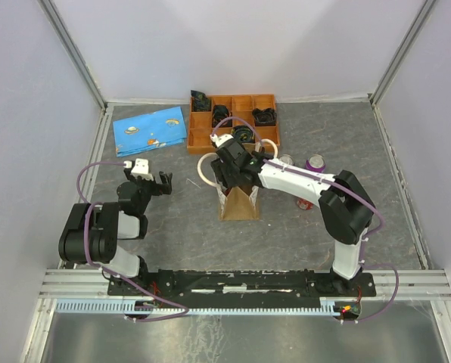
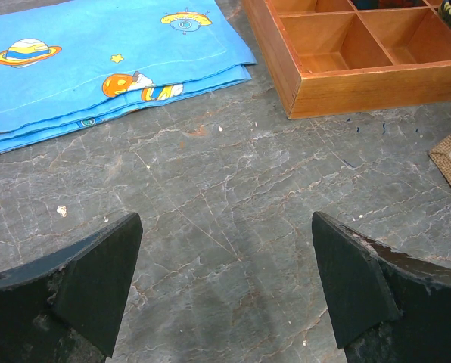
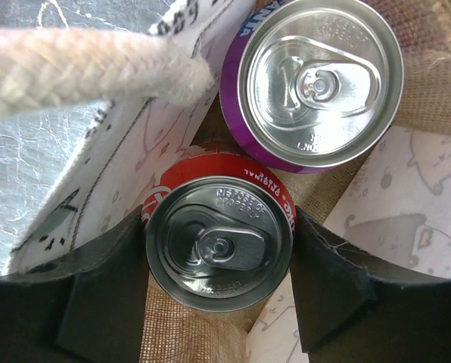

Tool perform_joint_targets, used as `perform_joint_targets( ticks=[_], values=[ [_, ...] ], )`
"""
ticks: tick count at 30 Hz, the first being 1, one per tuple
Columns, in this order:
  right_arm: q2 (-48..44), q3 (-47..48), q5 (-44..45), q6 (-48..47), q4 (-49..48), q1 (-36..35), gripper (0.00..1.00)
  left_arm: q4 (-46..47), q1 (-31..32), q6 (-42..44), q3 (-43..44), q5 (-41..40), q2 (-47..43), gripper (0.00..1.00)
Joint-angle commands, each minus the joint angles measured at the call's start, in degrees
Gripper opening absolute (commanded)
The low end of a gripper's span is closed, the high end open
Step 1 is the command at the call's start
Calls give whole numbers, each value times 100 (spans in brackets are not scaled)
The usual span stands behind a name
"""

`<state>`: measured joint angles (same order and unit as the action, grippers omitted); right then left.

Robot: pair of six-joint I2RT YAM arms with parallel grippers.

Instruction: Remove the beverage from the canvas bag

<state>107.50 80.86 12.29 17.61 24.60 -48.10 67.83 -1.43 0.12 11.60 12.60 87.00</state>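
The canvas bag (image 1: 239,204) stands upright in the middle of the table, its white rope handle (image 3: 82,72) crossing the top left of the right wrist view. Two beverage cans stand inside it: a red can (image 3: 218,242) and a purple can (image 3: 316,79) behind it. My right gripper (image 3: 219,261) reaches down into the bag, its fingers (image 3: 108,295) pressed against both sides of the red can's top. Left of the bag, my left gripper (image 1: 163,184) hangs open over bare table, nothing between its fingertips (image 2: 225,280).
An orange compartment tray (image 1: 210,149) with dark items sits behind the bag, its corner (image 2: 362,87) close ahead of the left gripper. A blue space-print cloth (image 1: 150,128) lies at the back left. More cans (image 1: 316,163) stand right of the bag.
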Motion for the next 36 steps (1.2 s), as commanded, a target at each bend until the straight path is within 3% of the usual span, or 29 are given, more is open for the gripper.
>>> perform_joint_targets(
  ticks=[1,9,15,28,36],
  values=[
    [227,257,-438,25,-101,20,0,322,-22,279,-17,75,-19,99],
    [434,795,-1178,-91,-36,-25,0,320,-24,278,-19,71,-25,99],
    [284,1021,-893,-248,168,-141,0,322,-24,278,-17,74,-20,99],
    [-1640,1055,-135,-1003,237,-208,0,318,-23,278,-17,75,-19,99],
    [-3096,323,978,-1247,-377,-207,0,320,-23,278,-17,76,-21,99]
  ],
)
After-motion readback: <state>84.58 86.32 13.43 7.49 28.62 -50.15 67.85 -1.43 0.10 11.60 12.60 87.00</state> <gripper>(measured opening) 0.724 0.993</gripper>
